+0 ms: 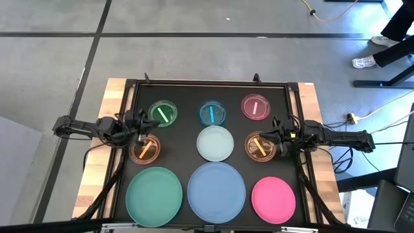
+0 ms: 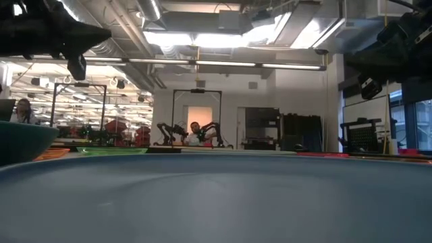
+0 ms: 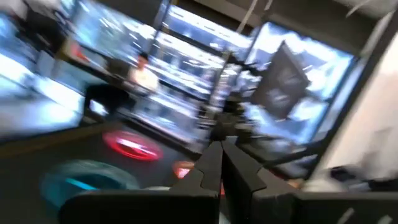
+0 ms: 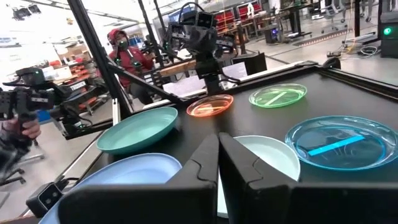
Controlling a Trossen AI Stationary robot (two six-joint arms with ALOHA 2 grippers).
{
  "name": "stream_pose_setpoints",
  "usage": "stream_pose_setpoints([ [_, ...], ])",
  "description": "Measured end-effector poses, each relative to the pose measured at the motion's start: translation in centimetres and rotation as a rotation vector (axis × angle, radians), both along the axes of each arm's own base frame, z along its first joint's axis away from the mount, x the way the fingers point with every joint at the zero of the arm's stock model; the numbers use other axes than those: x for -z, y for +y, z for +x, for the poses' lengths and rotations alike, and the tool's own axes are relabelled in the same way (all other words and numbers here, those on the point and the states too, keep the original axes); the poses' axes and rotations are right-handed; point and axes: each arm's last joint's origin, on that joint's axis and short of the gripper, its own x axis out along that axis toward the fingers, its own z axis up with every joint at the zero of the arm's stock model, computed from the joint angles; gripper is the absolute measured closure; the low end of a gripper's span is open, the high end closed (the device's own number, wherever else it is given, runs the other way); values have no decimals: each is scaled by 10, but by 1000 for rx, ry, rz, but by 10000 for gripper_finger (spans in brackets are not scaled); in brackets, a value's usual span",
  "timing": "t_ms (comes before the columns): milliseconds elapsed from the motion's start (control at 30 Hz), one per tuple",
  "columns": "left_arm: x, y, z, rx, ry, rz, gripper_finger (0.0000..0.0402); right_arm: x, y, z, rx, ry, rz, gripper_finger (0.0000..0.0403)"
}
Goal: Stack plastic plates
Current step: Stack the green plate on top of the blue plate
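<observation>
Nine plates lie flat on a black tray (image 1: 292, 97). At the far side are small green (image 1: 163, 114), blue (image 1: 212, 114) and pink (image 1: 255, 107) plates. In the middle row, two small orange ones (image 1: 145, 150) (image 1: 259, 146) flank a pale mid-size plate (image 1: 215, 143). Large teal (image 1: 154, 196), blue (image 1: 217, 192) and pink (image 1: 273, 199) plates sit nearest. My left gripper (image 1: 147, 128) (image 3: 221, 149) is shut, above the gap between the green and left orange plates. My right gripper (image 1: 272, 140) (image 4: 217, 140) is shut, over the right orange plate's right edge. Neither touches a plate.
The tray rests on a wooden table (image 1: 113, 97) and has a raised rim. In the low view the large blue plate (image 2: 216, 196) fills the foreground and both arms hang high above it. People and other robot arms are in the room beyond the table.
</observation>
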Motion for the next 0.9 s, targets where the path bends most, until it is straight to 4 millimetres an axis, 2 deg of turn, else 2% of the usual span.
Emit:
stream_pose_setpoints([
  [67,0,1,-1,-71,23,76,400,-4,0,0,12,-42,-30,395],
  [267,-2,3,-1,-120,20,111,400,-14,-3,-1,119,-146,-72,395],
  [500,-2,-2,1,19,22,191,400,-13,-2,-1,84,-133,-75,395],
  [900,-1,-5,20,34,57,169,400,-14,-2,-1,65,-152,-75,395],
])
